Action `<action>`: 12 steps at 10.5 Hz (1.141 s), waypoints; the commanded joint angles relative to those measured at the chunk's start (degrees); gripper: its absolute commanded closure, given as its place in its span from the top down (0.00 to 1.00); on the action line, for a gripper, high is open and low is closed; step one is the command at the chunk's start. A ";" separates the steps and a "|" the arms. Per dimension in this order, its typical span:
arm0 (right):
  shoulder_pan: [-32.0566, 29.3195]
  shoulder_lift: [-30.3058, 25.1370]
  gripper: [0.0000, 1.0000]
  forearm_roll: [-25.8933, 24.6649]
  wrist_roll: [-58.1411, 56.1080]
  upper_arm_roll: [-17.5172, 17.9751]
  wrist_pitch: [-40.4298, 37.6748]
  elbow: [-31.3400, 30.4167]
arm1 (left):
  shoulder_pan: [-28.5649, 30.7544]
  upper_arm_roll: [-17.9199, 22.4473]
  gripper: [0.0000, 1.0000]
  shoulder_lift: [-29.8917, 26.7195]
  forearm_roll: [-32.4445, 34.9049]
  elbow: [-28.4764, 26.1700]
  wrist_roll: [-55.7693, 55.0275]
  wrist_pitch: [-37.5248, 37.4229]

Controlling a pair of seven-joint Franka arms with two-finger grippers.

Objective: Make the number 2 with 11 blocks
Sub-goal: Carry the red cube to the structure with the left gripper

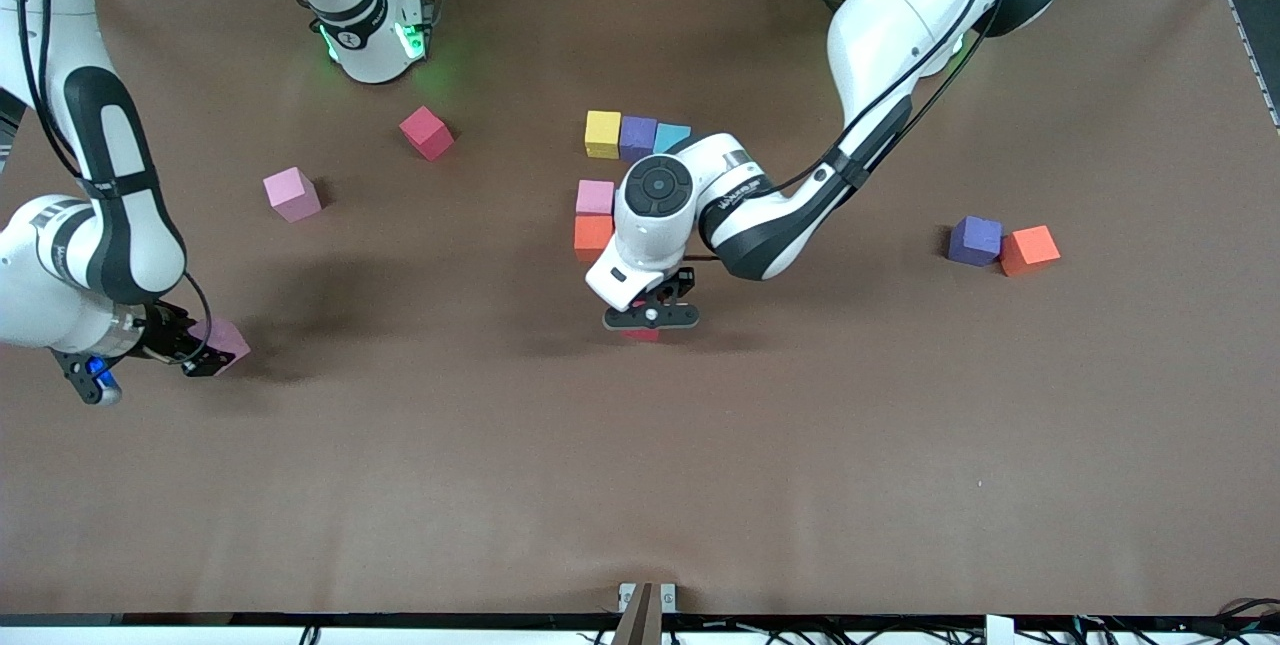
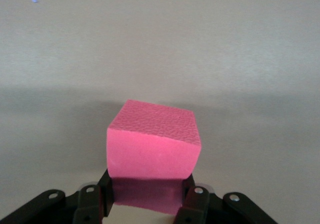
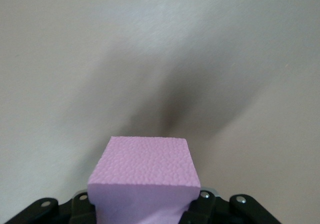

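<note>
Left gripper (image 1: 650,317) clamped on a deep pink cube (image 2: 152,146), low over the bare table (image 1: 700,485) just nearer the front camera than the started digit. Right gripper (image 1: 195,350) closed on a pale pink cube (image 3: 145,176) at the right arm's end of the table, held up off the surface.

Started number 2 at table centre: top row of yellow cube (image 1: 602,133), purple cube (image 1: 637,137) and light blue cube (image 1: 671,136) touching side by side; below the yellow, a pink cube (image 1: 595,196), then an orange cube (image 1: 593,235). Rest of the figure hidden under the left arm.

Step in hand, as a judgement: carrying two cubes in for the lower rows. Next move calls for lowering the deep pink cube square to its neighbours, faces flush, releasing without nudging the set rows; then bringing the pale pink one across.

Loose stock: red cube (image 1: 427,132) and another pink cube (image 1: 292,194) toward the right arm's end, well apart; second purple cube (image 1: 975,240) touching an orange-red cube (image 1: 1030,250) toward the left arm's end.

Matte, finely pebbled foam; crisp edges, slightly squashed where pinched. Light, soft, likely to shift at a touch.
</note>
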 commanded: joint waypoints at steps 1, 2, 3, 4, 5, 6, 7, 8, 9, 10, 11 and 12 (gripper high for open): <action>2.90 -0.78 0.00 0.63 2.31 0.05 -4.52 3.10 | -2.58 0.85 0.39 2.31 -2.65 4.43 -0.29 0.28; 4.30 -0.52 0.00 0.63 3.44 0.05 -4.53 4.68 | -3.63 1.37 0.39 2.40 -4.57 5.14 -0.29 0.28; 5.80 -0.25 0.00 0.72 3.98 0.05 -4.62 5.66 | -5.82 3.29 0.39 2.92 -4.94 6.54 -0.29 0.19; 6.86 -0.34 0.00 1.76 4.07 0.05 -4.97 5.84 | -7.58 4.88 0.40 4.15 -6.68 8.64 -0.03 0.02; 6.95 -0.69 0.00 3.16 4.07 0.05 -6.02 6.36 | -8.55 5.67 0.40 4.42 -7.40 9.44 0.15 -0.07; 6.69 -0.78 0.00 3.70 4.07 0.05 -7.68 7.76 | -8.91 5.68 0.40 5.03 -7.49 9.71 0.15 -0.07; 6.08 -0.60 0.00 3.70 3.98 0.05 -10.31 9.69 | -9.44 5.68 0.40 5.30 -7.67 9.98 0.15 -0.07; 5.81 -0.51 0.00 3.70 3.81 0.05 -11.20 10.23 | -9.70 5.77 0.40 5.74 -7.76 10.07 0.32 -0.16; 5.90 -0.34 0.00 3.70 3.89 0.05 -11.21 10.24 | -9.88 5.94 0.40 6.35 -7.76 10.33 0.33 -0.16; 6.25 -0.34 0.00 3.70 3.81 0.05 -11.30 10.15 | -9.88 5.86 0.40 6.44 -7.76 10.42 0.41 -0.07; 6.51 -0.34 0.00 3.70 3.63 0.05 -11.30 10.06 | -9.80 5.86 0.40 6.62 -8.28 10.68 0.59 -0.07; 7.04 -0.34 0.00 3.70 3.63 0.05 -11.39 9.97 | -9.79 5.95 0.40 6.88 -11.76 10.94 0.59 -0.07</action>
